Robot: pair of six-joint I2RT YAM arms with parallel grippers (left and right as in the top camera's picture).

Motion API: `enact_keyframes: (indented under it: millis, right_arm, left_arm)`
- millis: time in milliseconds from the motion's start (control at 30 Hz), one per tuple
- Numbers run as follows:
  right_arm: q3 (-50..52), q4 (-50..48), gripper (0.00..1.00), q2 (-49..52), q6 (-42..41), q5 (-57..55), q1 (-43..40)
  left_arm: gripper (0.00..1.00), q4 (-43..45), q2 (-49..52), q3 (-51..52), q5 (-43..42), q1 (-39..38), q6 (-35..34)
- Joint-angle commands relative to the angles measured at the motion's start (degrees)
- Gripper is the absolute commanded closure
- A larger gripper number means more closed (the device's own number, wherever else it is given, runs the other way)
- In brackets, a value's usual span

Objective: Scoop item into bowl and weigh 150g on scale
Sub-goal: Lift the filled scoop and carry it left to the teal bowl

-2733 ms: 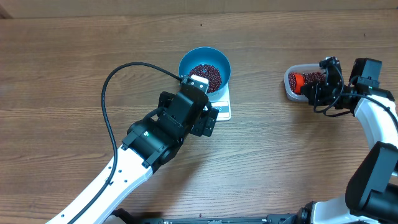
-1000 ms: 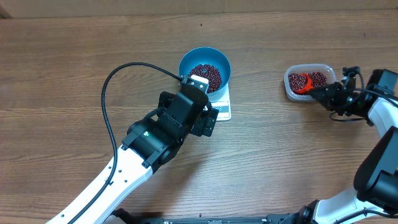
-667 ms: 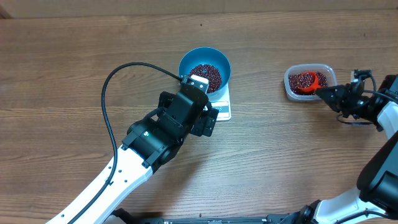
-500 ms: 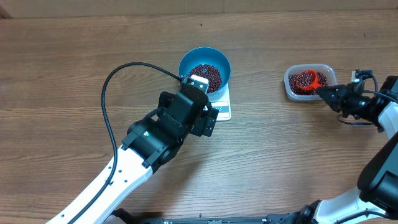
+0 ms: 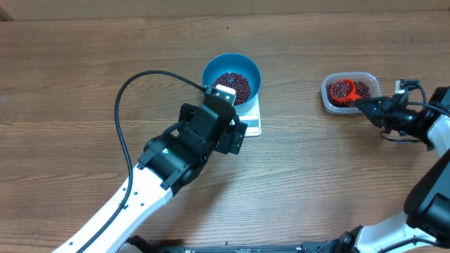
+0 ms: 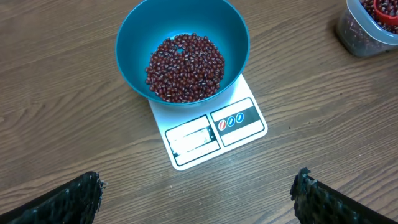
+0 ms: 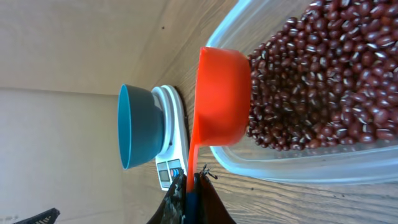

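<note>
Wood desk (image 5: 70, 70): beans (image 6: 185, 67) in bowl (image 6: 134, 37) on scale (image 6: 211, 134); left hand (image 6: 196, 202) wide beside it; right hand (image 7: 191, 199) clamps scoop (image 7: 224, 93) in tub (image 7: 298, 165).

Dark red-brown beans (image 6: 185, 59) in a blue bowl (image 6: 134, 31), white scale (image 6: 208, 134) – at right, orange-red scoop (image 7: 224, 96), clear tub (image 7: 280, 165) – brown wood-grain table (image 5: 70, 70).

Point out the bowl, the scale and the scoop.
bowl (image 6: 134, 37), left wrist view, bare inner wall.
scale (image 6: 193, 138), left wrist view, display window.
scoop (image 7: 224, 96), right wrist view, cup's outer side.
</note>
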State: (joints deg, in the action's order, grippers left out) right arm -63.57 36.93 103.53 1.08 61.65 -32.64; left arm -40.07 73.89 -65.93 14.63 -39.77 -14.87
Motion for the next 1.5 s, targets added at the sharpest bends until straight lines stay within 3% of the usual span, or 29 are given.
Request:
enact_keyframes:
  millis: [0, 533, 1000, 1467]
  right_arm:
    - [-0.1, -0.2, 0.96, 0.2, 0.9, 3.0, -0.5]
    - [-0.1, 0.1, 0.96, 0.2, 3.5, 15.2, 1.1]
    - [-0.1, -2.1, 0.96, 0.2, 3.2, 16.0, 14.5]
    - [-0.1, -16.7, 0.96, 0.2, -15.1, 15.0, 25.9]
  left_arm:
    - [0.0, 0.2, -0.8, 0.2, 0.8, 0.0, -0.4]
    - [0.01, 0.2, -0.8, 0.2, 0.8, 0.0, -0.4]
    - [0.0, 0.2, -0.8, 0.2, 0.8, 0.0, -0.4]
    - [0.0, 0.2, -0.8, 0.2, 0.8, 0.0, -0.4]
